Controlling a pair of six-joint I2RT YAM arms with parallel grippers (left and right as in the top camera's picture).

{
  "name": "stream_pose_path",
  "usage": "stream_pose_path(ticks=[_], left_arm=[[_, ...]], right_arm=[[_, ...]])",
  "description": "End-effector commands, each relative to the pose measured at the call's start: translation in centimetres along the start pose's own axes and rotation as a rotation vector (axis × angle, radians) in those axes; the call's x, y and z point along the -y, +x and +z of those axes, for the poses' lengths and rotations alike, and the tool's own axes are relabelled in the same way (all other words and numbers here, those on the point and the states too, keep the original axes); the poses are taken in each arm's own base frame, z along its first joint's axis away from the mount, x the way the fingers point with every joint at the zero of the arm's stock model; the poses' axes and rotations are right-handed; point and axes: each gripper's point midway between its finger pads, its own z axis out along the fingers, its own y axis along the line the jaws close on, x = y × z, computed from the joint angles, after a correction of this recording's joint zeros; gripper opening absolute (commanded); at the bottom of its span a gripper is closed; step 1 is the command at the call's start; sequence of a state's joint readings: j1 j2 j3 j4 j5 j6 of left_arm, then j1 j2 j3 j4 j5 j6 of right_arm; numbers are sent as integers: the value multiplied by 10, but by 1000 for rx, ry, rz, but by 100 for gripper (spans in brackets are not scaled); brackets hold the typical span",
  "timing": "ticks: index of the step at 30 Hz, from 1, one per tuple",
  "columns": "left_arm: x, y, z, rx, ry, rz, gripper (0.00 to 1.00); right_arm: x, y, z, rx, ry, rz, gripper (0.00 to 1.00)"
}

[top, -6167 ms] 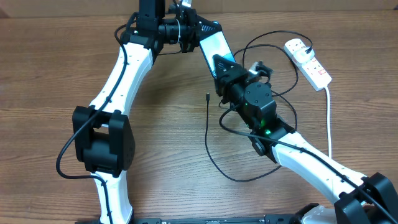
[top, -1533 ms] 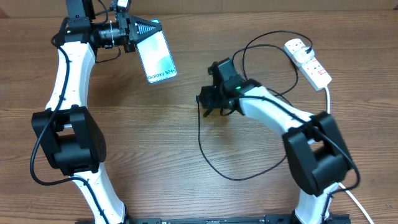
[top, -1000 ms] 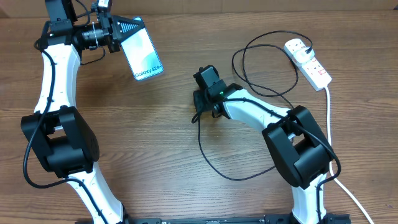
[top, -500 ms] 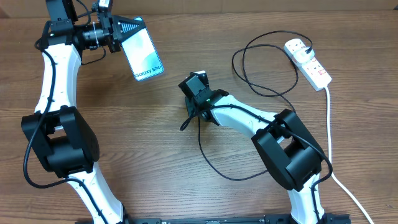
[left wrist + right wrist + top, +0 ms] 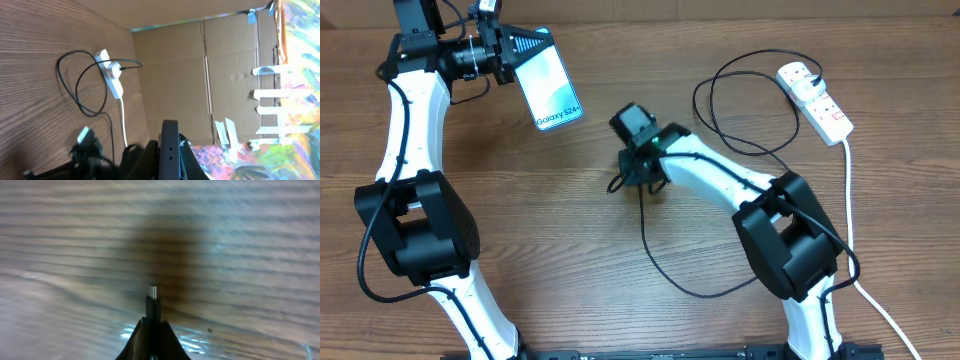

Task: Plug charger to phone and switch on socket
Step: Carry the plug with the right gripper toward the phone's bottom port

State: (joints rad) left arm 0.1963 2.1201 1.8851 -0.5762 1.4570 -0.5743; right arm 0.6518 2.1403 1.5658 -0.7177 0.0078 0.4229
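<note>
My left gripper (image 5: 525, 45) is shut on the phone (image 5: 551, 87) and holds it tilted above the table at the back left, its light blue screen and "Galaxy S24+" text facing up. In the left wrist view the phone's dark edge (image 5: 170, 150) stands between the fingers. My right gripper (image 5: 618, 183) is shut on the charger's black connector (image 5: 153, 302), whose metal tip points at the wood. The black charger cable (image 5: 665, 262) loops across the table to the white socket (image 5: 815, 98) at the back right, also seen in the left wrist view (image 5: 111, 75).
A white cord (image 5: 848, 190) runs from the socket along the right side to the front edge. A cardboard wall (image 5: 200, 75) stands behind the table. The cable's large loop (image 5: 720, 110) lies by the socket.
My right gripper has swung down and a little left with the connector, turning at the wrist. The left arm and the phone have held still over the last second.
</note>
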Motion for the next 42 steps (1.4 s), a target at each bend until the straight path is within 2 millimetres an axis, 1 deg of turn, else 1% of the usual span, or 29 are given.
stream_pose_path(ticks=[1, 5, 8, 11, 16, 19, 22, 26, 33, 42], left_arm=[[18, 6, 2, -42, 58, 9, 4], [19, 7, 2, -44, 62, 9, 4], [19, 7, 2, -44, 61, 11, 4], [19, 7, 2, -44, 61, 11, 4], [19, 7, 2, -44, 61, 11, 4], [19, 7, 4, -47, 62, 11, 4], [20, 9, 8, -57, 63, 12, 4], [19, 12, 17, -66, 53, 10, 4], [13, 11, 25, -57, 14, -114, 4], [5, 5, 25, -21, -32, -158, 4]], right_arm=[[-42, -19, -56, -16, -374, -99, 4], [-45, -24, -94, -24, -557, -130, 4], [-45, -26, -117, -19, -659, -153, 4], [-47, -26, -134, -14, -719, -164, 4], [-55, -24, -158, 0, -771, -183, 4], [-64, -20, -178, 6, -829, -205, 4], [-73, -16, -193, -5, -899, -211, 4], [-84, -15, -208, -25, -999, -200, 4], [-100, -24, -220, -5, -1060, -187, 4], [-107, -22, -232, -20, -1129, -196, 4]])
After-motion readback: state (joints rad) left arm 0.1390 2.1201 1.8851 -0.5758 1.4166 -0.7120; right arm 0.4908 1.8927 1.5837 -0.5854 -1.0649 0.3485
